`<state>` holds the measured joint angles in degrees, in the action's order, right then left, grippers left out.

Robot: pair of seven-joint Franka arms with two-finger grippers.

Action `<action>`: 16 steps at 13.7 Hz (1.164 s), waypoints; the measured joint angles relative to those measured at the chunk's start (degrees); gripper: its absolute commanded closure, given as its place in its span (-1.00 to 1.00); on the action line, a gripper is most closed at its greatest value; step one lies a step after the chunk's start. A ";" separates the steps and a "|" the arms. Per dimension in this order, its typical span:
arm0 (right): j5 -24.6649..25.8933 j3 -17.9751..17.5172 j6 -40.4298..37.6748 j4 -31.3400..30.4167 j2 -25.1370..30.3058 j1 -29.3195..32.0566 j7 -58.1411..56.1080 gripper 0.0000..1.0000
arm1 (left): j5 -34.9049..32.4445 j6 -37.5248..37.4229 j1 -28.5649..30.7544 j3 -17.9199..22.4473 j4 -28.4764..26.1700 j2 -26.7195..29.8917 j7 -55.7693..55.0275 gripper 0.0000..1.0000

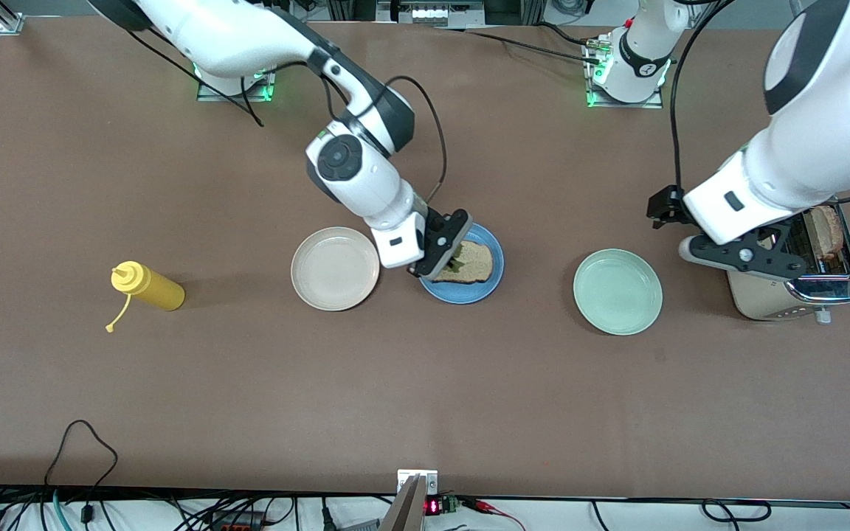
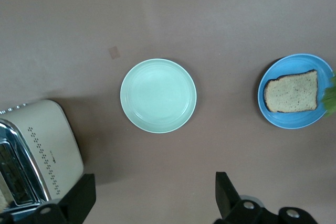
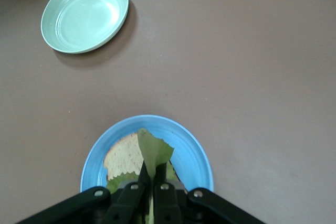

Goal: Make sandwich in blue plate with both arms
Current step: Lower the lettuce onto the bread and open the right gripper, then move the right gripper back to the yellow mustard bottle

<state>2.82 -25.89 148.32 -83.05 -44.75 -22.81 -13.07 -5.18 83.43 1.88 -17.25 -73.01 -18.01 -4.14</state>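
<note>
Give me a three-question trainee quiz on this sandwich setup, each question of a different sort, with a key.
1. True or false: the right gripper is shut on the lettuce leaf over the blue plate.
2. Which holds a bread slice? A) cream plate B) blue plate C) mint-green plate
3. Fill in: the open left gripper is over the ____, where another slice sits.

Key: 1 true; 2 B; 3 toaster
</note>
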 measured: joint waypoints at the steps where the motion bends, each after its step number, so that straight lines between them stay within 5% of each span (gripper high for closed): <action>1: 0.01 0.37 1.51 0.06 -1.30 -0.72 0.00 1.00 | 1.67 1.32 -1.45 3.58 -2.21 1.51 0.09 -1.00; 4: 0.05 3.19 2.72 0.54 -3.42 -3.71 0.02 0.98 | 2.43 7.41 -4.86 10.51 -11.40 7.47 0.12 -1.00; 5: 0.05 4.68 3.01 0.69 -3.75 -5.15 0.17 0.59 | 2.47 9.09 -5.76 11.91 -14.25 9.36 0.12 -1.00; 6: 0.05 6.22 3.27 0.70 -3.94 -6.58 0.50 0.46 | 2.50 10.14 -6.25 12.62 -16.49 10.89 0.12 -1.00; 7: 0.05 7.33 3.40 0.71 -4.08 -7.61 0.86 -0.99 | 2.51 10.69 -6.59 12.98 -18.01 11.95 0.06 -1.00; 11: 0.05 8.42 2.49 1.93 -3.91 -8.10 1.30 -1.00 | 2.52 11.13 -7.06 13.11 -19.59 12.96 -0.04 -1.00; 16: 0.19 12.71 -19.85 4.53 7.99 -5.68 2.98 -1.00 | 2.52 11.17 -7.17 13.11 -19.63 12.97 -0.05 -1.00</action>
<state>3.01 -13.18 128.47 -78.52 -36.76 -28.49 -10.09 -2.66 94.60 -5.29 -4.14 -92.63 -5.04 -4.18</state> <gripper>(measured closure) 0.000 0.000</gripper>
